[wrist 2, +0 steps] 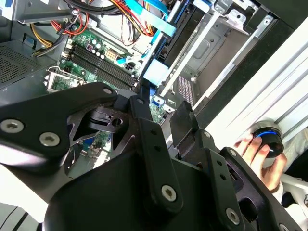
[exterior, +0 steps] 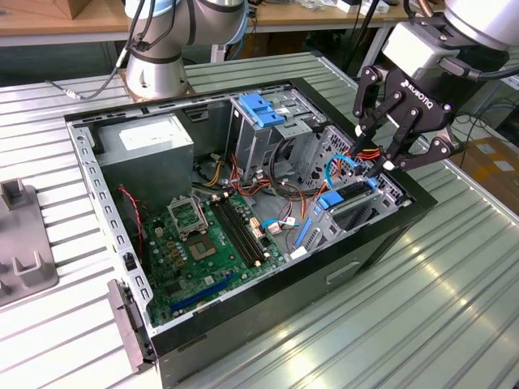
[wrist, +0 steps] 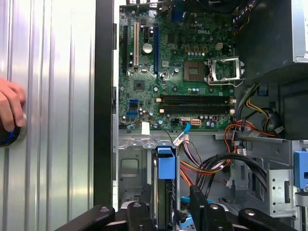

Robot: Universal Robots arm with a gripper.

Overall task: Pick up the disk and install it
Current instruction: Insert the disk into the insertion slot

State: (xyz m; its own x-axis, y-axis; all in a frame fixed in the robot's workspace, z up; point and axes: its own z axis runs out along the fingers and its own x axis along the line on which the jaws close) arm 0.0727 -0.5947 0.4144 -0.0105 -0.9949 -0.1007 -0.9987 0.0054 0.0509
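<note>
The disk (wrist: 164,192) stands on its edge below the fingers of the gripper (exterior: 379,168), partly down in the metal bay (exterior: 357,212) of the computer case (exterior: 268,312). The fingers are part open and do not hold it. The putting-in step is under way. The disk needs a straight push down into the bay, away from the cables (wrist: 216,166) beside the gripper.

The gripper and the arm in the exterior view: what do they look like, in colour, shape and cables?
The gripper is black, built of jointed linkage bars with round silver pins, and carries white lettering on its body. Its jaws end in pale tips. It hangs from a white and light grey wrist housing, where a black cable runs out. The arm's base is a silver-grey cylinder with a blue ring above it.
</note>
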